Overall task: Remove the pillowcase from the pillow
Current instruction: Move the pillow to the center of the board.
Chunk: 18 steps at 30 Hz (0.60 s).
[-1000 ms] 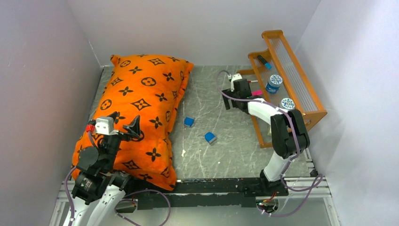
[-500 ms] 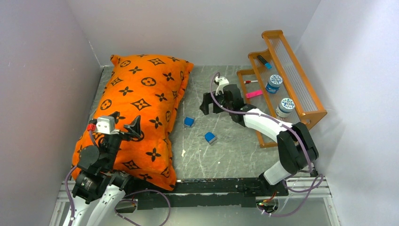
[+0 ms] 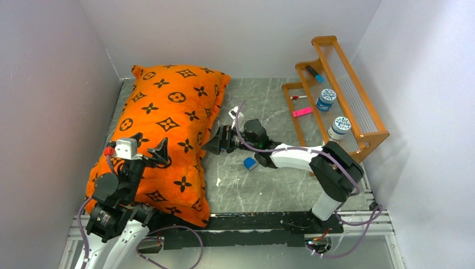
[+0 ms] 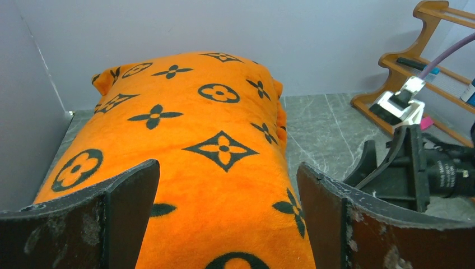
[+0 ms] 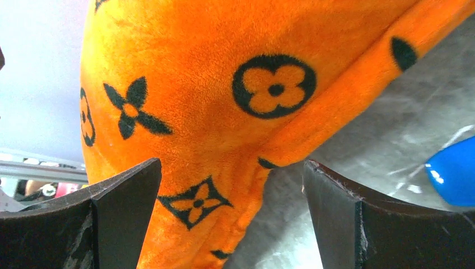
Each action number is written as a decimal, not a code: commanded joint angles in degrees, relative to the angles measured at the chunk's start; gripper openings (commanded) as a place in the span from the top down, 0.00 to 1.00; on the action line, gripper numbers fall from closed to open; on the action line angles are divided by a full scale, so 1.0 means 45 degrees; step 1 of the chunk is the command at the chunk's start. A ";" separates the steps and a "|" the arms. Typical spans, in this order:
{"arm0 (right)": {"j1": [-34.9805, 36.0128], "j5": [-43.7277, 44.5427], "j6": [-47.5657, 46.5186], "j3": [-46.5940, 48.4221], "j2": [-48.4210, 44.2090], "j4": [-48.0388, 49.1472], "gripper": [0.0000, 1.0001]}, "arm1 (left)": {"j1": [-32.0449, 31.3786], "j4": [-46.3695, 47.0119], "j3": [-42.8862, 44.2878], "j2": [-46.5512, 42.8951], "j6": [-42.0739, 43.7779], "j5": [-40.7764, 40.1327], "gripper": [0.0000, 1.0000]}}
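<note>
The orange pillowcase (image 3: 162, 126) with dark flower and circle motifs lies plump on the left half of the table. It covers the pillow fully, so the pillow itself is hidden. My left gripper (image 3: 147, 158) hovers open over the near end of the pillowcase (image 4: 224, 129), its fingers (image 4: 120, 210) spread wide with only orange fabric showing between them. My right gripper (image 3: 215, 140) reaches low from the right and stands open at the pillowcase's right edge. The ruffled orange seam (image 5: 263, 162) sits just ahead of the right gripper (image 5: 232, 218), apart from both fingers.
A blue block (image 3: 250, 163) lies on the grey marble table (image 3: 263, 185) beside the right arm, and shows at the right wrist view's edge (image 5: 453, 179). A wooden rack (image 3: 364, 120) at the back right holds two jars, a marker and a pink item. Grey walls close in on the left, back and right.
My right arm has swung from the rack leftward and upward across the table to the pillowcase's right edge, staying open. The left arm has not moved.
</note>
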 commanded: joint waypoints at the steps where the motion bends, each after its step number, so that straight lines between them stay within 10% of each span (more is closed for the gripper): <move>1: 0.0516 -0.0139 0.1772 0.0264 0.1083 0.2680 0.00 | -0.0039 0.0538 -0.0070 0.0037 0.0124 0.0328 0.03; 12: 0.1747 -0.0827 0.3481 0.3104 0.5461 0.5051 0.02 | -0.0024 0.0579 -0.0104 -0.0013 0.0169 0.0449 0.03; 18: 0.1822 -0.1191 0.3444 0.4461 0.6897 0.5117 0.40 | -0.0020 0.0596 -0.0115 -0.0060 0.0188 0.0533 0.03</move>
